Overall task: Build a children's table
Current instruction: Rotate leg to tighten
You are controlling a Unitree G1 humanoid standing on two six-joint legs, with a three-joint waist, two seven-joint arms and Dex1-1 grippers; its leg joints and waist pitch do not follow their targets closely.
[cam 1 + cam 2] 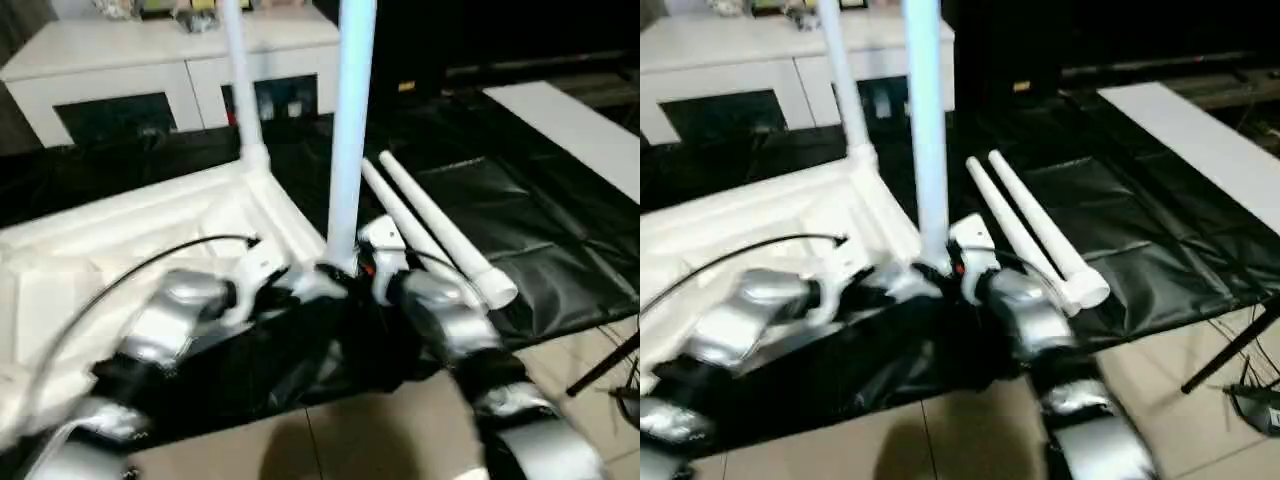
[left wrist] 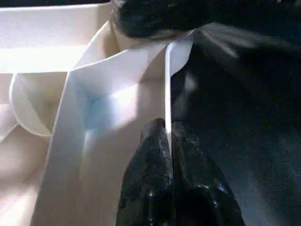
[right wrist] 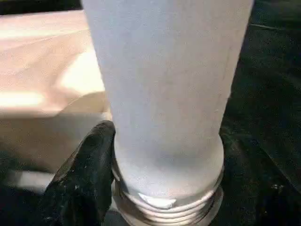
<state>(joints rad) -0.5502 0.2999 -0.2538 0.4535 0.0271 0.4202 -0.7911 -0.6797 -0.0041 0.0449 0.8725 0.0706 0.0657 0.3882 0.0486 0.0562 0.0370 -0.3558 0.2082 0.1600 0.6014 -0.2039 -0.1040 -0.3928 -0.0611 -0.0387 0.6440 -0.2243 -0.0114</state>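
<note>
The white tabletop (image 1: 150, 230) lies underside up on a black mat. A thin leg (image 1: 240, 90) stands upright in its far corner socket. A second leg (image 1: 350, 130) stands upright at the near corner, and in the right wrist view its screw threads (image 3: 164, 207) show at the base. My right gripper (image 1: 366, 268) is shut around that base, with one black finger (image 3: 89, 174) against the tube and the other hidden. My left gripper (image 2: 167, 129) is pinched shut on the tabletop's thin rim (image 2: 167, 80) close by. Two loose legs (image 1: 440, 235) lie on the mat to the right.
A white cabinet (image 1: 150, 70) with dark glass doors stands behind the tabletop. A white board (image 1: 570, 120) lies at the far right on the black mat (image 1: 540, 240). Tiled floor (image 1: 400, 420) runs along the near edge, with a dark stand leg and cables (image 1: 610, 370) at the right.
</note>
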